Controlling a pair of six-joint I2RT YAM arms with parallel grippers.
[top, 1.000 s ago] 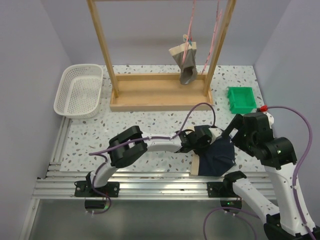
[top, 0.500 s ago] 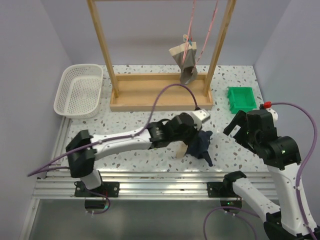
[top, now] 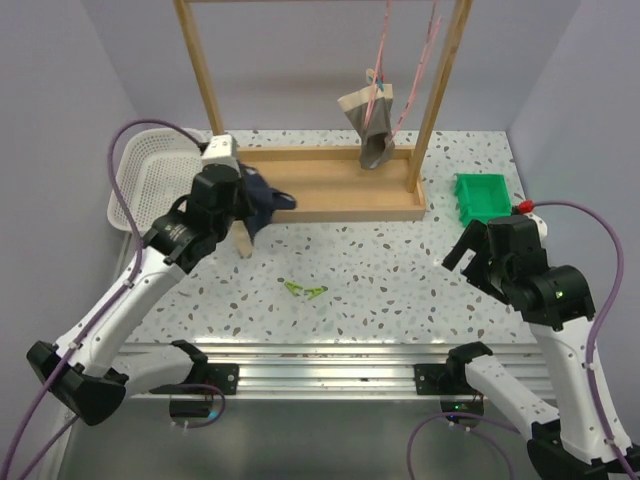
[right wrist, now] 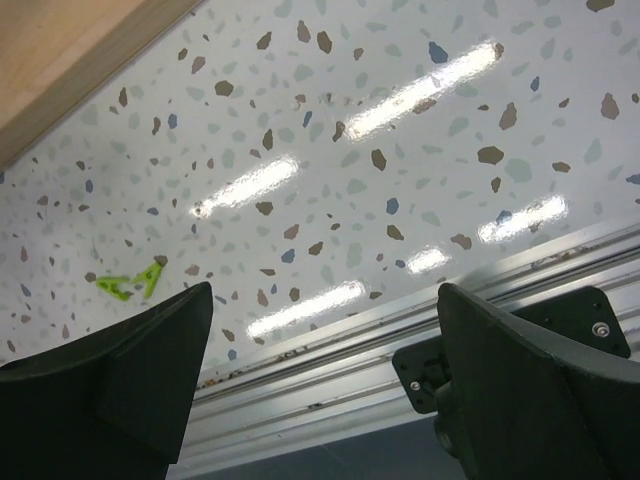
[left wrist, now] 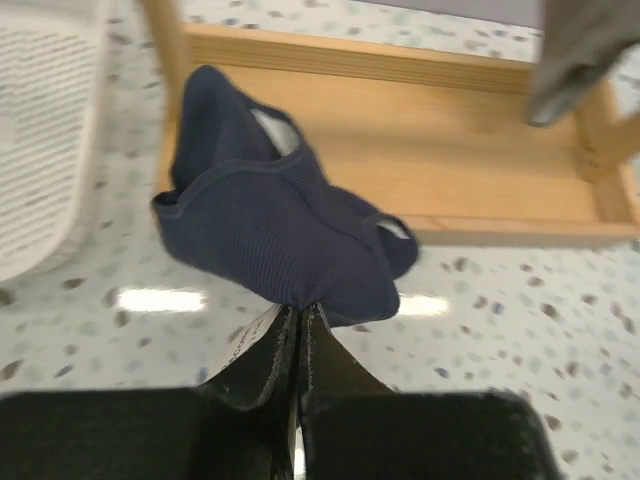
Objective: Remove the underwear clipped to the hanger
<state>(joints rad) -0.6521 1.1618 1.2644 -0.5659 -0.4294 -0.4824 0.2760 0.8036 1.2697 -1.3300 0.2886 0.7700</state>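
left fingers [left wrist: 300, 335]: closed on navy briefs [left wrist: 275, 235], held above desk [top: 400, 270] beside white basket [top: 150, 165], at wooden stand [top: 340, 195] | right fingers [right wrist: 520, 370]: wide open, empty | grey briefs [top: 372, 125]: hanging on pink hanger [top: 380, 55]

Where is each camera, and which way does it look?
Top: above and behind the arms, facing down at the table; both arms show, the left gripper holding the navy underwear.
Left wrist: on the left arm, facing the wooden rack base; its shut fingers pinch that underwear.
Right wrist: on the right arm, facing the tabletop; the green clips lie beyond the open right gripper's left finger.
Shared: top and right wrist see the clips; top and left wrist, the underwear.
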